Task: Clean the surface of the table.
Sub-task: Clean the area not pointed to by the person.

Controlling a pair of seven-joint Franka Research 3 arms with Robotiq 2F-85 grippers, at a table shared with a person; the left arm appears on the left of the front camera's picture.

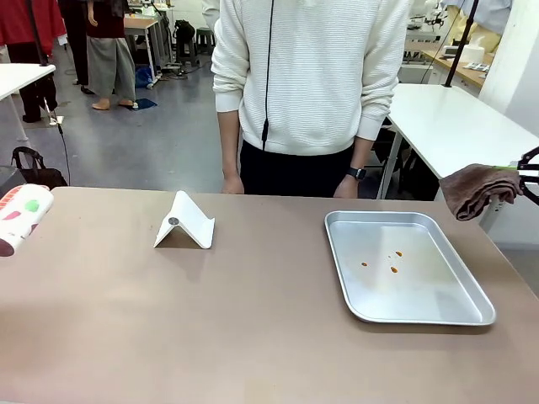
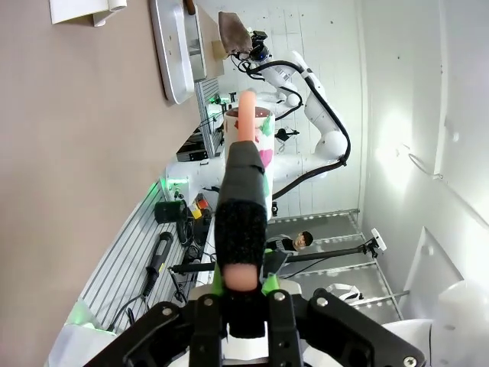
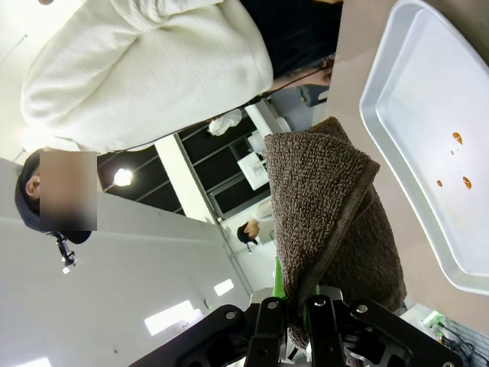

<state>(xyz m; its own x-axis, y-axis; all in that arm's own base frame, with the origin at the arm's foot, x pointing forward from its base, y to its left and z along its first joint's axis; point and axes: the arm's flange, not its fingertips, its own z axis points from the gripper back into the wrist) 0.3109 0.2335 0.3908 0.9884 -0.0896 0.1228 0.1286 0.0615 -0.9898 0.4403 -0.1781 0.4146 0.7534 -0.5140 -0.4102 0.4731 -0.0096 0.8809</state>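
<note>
The table (image 1: 210, 328) has a tan-brown top, also seen in the left wrist view (image 2: 69, 153). My right gripper (image 1: 529, 177) hangs off the table's right edge, shut on a folded brown cloth (image 1: 474, 190). In the right wrist view the cloth (image 3: 328, 206) rises from between the shut fingers (image 3: 296, 310), above the tray's side. At the far left edge, a white cup with red and green print (image 1: 21, 215) hovers over the table. My left gripper (image 2: 244, 164) is shut on this cup (image 2: 256, 126), which sticks out beyond the fingertips.
A metal tray (image 1: 459, 313) with a few orange spots (image 1: 393, 269) lies on the right half of the table. A white folded stand (image 1: 185, 223) sits left of the middle. A person in a white sweater (image 1: 312, 76) stands at the far edge.
</note>
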